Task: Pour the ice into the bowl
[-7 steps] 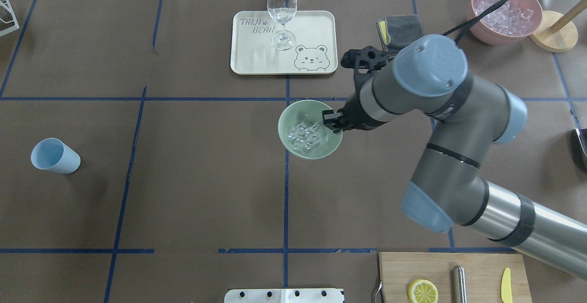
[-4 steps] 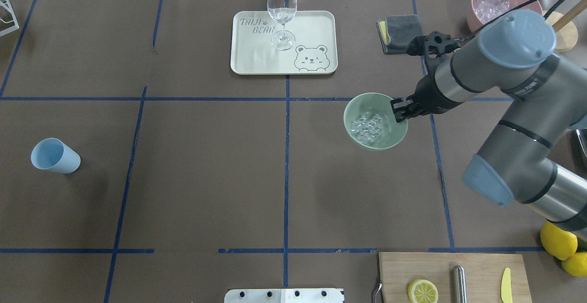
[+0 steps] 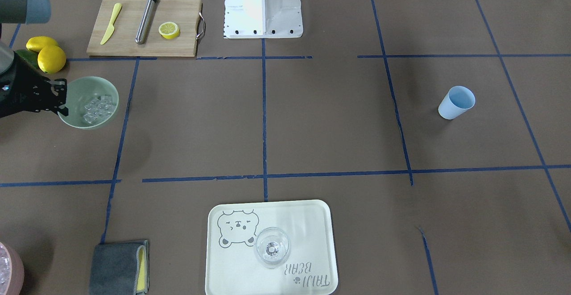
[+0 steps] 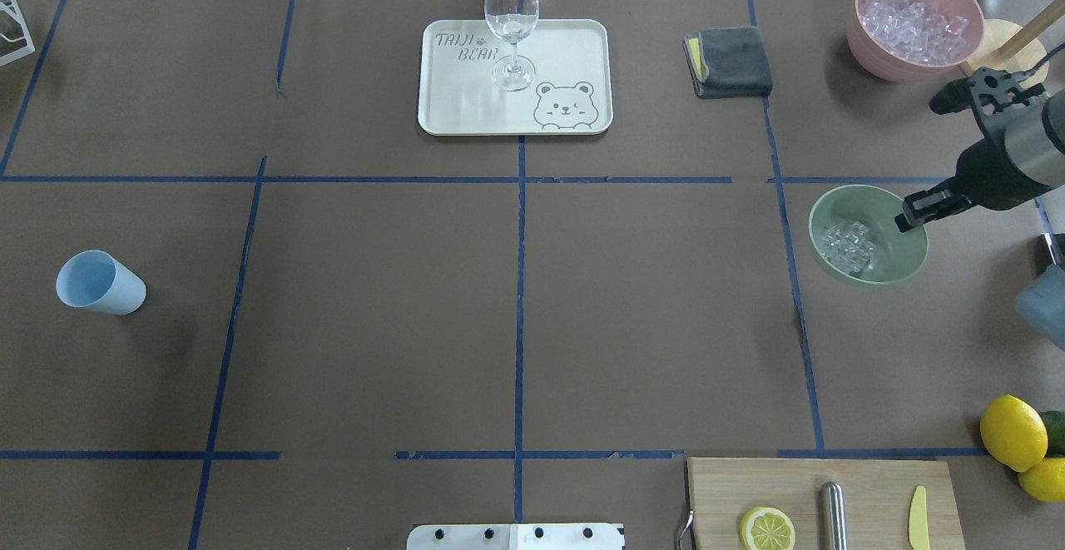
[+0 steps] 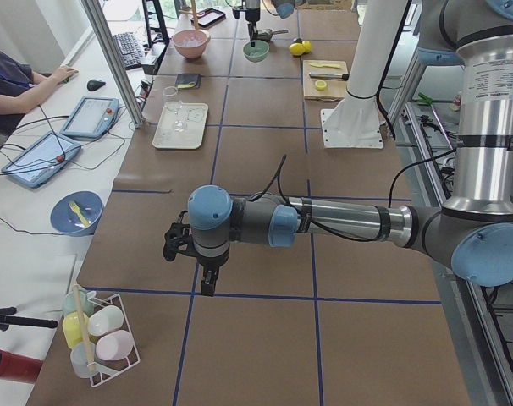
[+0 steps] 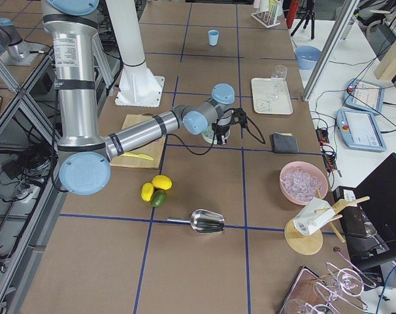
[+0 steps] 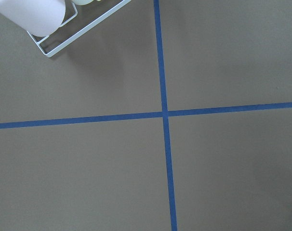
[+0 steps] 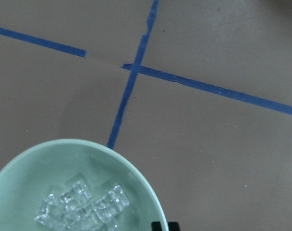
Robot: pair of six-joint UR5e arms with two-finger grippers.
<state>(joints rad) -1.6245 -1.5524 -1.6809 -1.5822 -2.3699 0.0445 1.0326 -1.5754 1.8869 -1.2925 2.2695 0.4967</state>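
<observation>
Jaws of the right gripper (image 4: 911, 219) are pressed onto the rim of the mint-green bowl (image 4: 865, 199), pinching it at the edge that faces the arm. The bowl hangs above the bench (image 4: 374, 325). Ice (image 4: 849, 246): a small heap of clear cubes in the bowl's bottom. Left gripper (image 5: 206, 286): hovering over bare bench at the other end; whether its jaws are spread or pressed together cannot be told.

Nearest the robot: wooden cutting board (image 4: 874, 483) with lemon half (image 4: 767, 528); two whole lemons (image 4: 1012, 432) near it. Mid-bench: the held bowl, right of the right-hand tape line; blue cup (image 4: 100, 282), apparently empty, well apart at the left. Farthest: tray (image 4: 466, 109) bearing a wine glass (image 4: 511, 17); grey cloth (image 4: 732, 61); pink bowl (image 4: 869, 63) heaped with ice cubes.

Change: a second ago the bowl was at the central tape cross, just before the tray. It has since been swept sideways to the right, its load intact. Reading: ice is already in the bowl, so the pour looks done. This is likely a carry-away, or a return toward the pink bowl for more.
</observation>
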